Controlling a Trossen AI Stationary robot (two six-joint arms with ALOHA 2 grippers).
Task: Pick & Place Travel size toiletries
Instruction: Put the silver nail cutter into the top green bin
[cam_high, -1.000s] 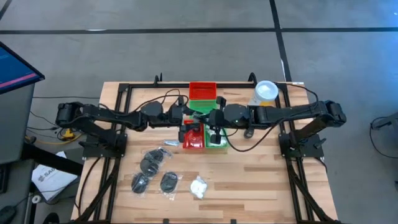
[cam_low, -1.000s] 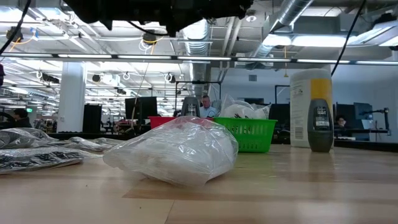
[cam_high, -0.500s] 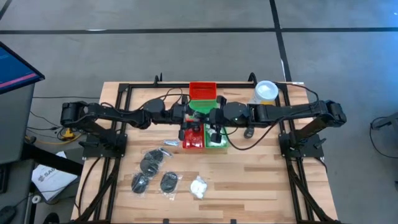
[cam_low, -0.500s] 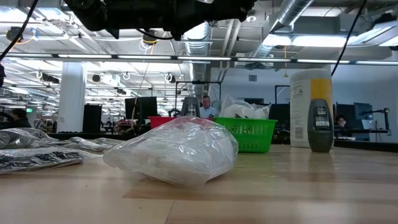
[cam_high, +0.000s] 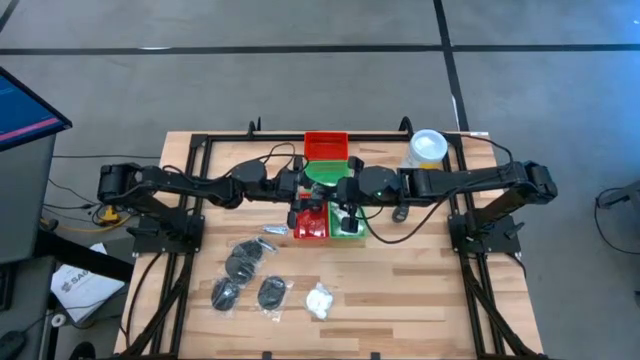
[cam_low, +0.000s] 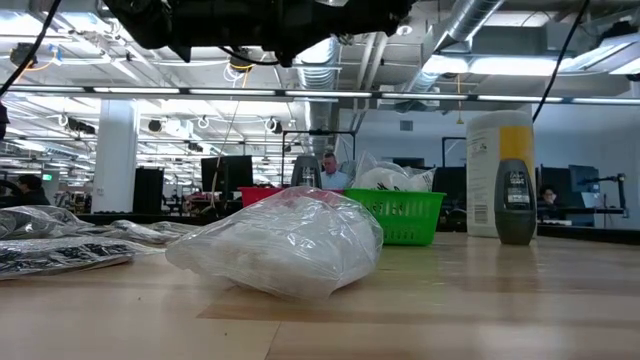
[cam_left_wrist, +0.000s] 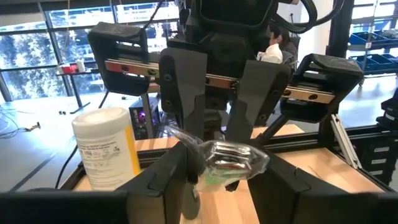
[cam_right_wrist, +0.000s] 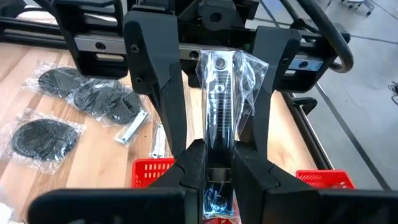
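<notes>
**Posn.** Both arms meet mid-surface, above the red tray (cam_high: 310, 228) and green tray (cam_high: 350, 231).

**Item.** Clear packet (cam_right_wrist: 227, 73) w/ a dark ribbed piece inside, held in the air between the two pincers, not touching any tray.

**Right pincer** (cam_right_wrist: 217, 177): clenched on one end of the packet, grip looks firm.

**Left pincer** (cam_left_wrist: 222, 169): released, fingers standing either side of the packet's free end. No firm pinch seen.

**Remaining stock.** Disc packets (cam_high: 244, 263) and white puffy lump (cam_high: 320, 300) lie on the surface (cam_high: 420, 290) nearer the front edge. Canister (cam_high: 427, 148) at the far right, clear of the work.

**Step, as judged.** Arm-to-arm transfer over the trays.

**Recs.**
- Left should close on the stiff dark piece, not loose film, which is slippery and will crumple.
- Right shouldn't let go until left's pinch is square and the packet stops swaying.
- Keep both pincers aligned and avoid twisting the bag.
- Stay over the trays so a slip lands inside.
- Risk: the fingers sit close, so separate straight back.
</notes>
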